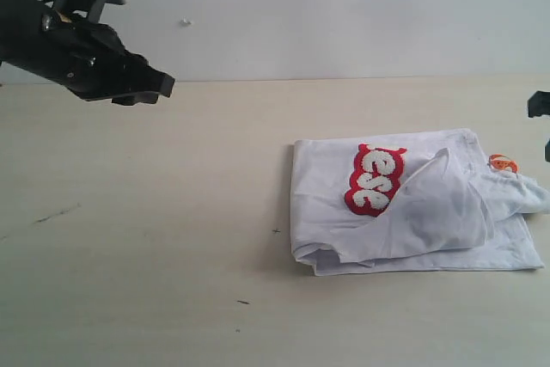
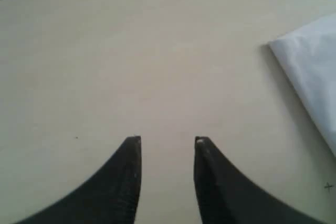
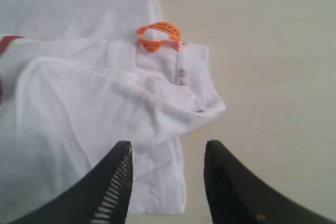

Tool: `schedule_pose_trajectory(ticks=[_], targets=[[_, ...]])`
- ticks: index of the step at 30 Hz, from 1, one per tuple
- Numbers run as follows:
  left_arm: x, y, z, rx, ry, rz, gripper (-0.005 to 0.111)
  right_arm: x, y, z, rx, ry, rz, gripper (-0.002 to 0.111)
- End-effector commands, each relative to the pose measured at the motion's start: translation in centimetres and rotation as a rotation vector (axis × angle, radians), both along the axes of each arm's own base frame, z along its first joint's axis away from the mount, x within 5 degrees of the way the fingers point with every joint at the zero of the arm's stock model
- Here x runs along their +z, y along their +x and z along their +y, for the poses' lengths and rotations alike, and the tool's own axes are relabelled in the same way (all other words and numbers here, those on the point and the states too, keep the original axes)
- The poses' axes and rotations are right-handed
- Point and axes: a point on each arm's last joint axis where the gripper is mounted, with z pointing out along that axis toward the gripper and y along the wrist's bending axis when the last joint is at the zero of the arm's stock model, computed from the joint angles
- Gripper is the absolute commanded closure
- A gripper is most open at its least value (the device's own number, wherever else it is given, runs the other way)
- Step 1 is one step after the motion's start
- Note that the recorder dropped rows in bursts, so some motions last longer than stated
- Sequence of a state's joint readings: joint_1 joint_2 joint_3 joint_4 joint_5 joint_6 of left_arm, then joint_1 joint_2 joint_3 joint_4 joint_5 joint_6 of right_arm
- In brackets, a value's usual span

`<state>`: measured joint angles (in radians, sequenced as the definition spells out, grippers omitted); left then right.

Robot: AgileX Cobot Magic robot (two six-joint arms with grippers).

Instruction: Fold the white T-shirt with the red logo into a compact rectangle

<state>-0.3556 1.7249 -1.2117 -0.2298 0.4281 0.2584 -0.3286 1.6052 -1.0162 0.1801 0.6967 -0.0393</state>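
Observation:
The white T-shirt [image 1: 412, 212] lies folded in a rough rectangle on the right of the table, a loose flap draped across its middle. Part of the red logo [image 1: 375, 178] shows on top, white fuzzy letters in red. An orange neck tag [image 1: 502, 162] [image 3: 157, 36] sits at the shirt's right end. My left gripper [image 1: 155, 88] hangs high at the far left, well away from the shirt; in the left wrist view it [image 2: 168, 140] is open over bare table, a shirt corner [image 2: 312, 72] off to the side. My right gripper [image 3: 168, 148] is open above the T-shirt [image 3: 94, 124], its edge below the jaws, holding nothing.
The beige table [image 1: 155, 238] stretches wide to the left of the shirt, with a few small dark marks [image 1: 56, 212]. A pale wall [image 1: 326, 6] runs behind. A dark piece of the right arm [image 1: 540, 105] shows at the right edge.

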Motion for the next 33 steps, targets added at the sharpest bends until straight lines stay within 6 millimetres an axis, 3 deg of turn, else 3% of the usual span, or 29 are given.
schedule_pose_trajectory(ticks=[1,7,13,18,25,27,31,33], targets=[[-0.2,0.2,0.4,0.032,-0.026,-0.055,0.072,-3.2,0.2,-1.4,-0.045,0.064,0.074,0.064],[-0.2,0.2,0.3,0.037,-0.036,-0.061,0.072,-7.0,1.3,-1.4,-0.057,0.158,0.13,0.064],[-0.2,0.2,0.3,0.044,-0.047,-0.06,0.072,-7.9,2.6,-0.4,-0.019,0.289,0.035,0.064],[-0.2,0.2,0.3,0.043,-0.046,-0.056,0.072,-9.6,2.6,-0.4,-0.025,0.309,0.082,0.064],[-0.1,0.3,0.3,0.046,-0.049,-0.068,0.072,-9.4,3.0,-0.6,-0.022,0.29,0.054,0.066],[-0.1,0.3,0.3,0.046,-0.049,-0.069,0.072,-9.3,3.1,-0.6,0.004,0.29,0.04,0.073],[-0.1,0.3,0.3,0.047,-0.05,-0.071,0.072,-9.1,3.4,-0.1,0.085,0.311,-0.009,0.108],[-0.1,0.3,0.3,0.047,-0.05,-0.073,0.072,-8.8,3.7,0.2,0.132,0.337,-0.054,0.108]])
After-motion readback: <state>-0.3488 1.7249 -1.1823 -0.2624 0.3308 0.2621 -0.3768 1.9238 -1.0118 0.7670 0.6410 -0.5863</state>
